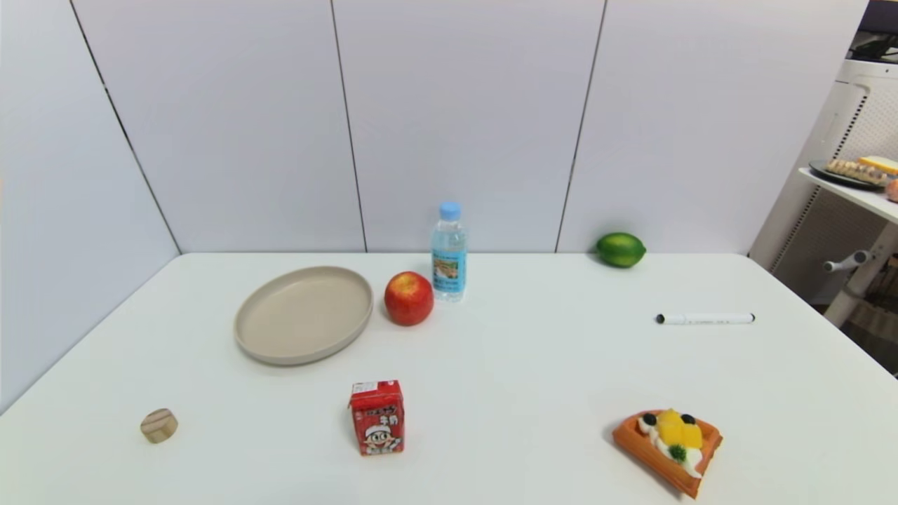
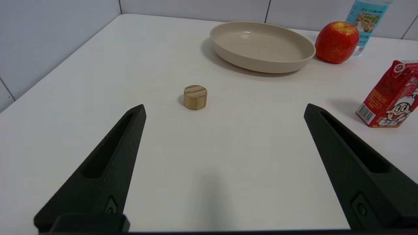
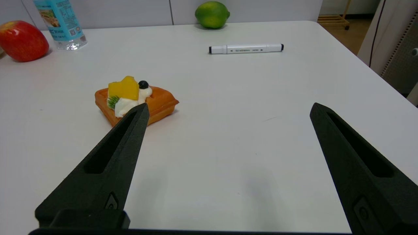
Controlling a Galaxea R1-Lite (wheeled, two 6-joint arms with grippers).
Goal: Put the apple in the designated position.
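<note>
Apple sits between your plate and bottle, near the far edge. Left gripper and right gripper gape wide over bare table.

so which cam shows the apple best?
Left wrist view: the apple is whole and large, beside the plate. Head view shows it whole but smaller. Right wrist view crops it at the frame edge.

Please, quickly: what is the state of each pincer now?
Left pincer: open, holding nothing, low above the table.
Right pincer: open, holding nothing.
</note>
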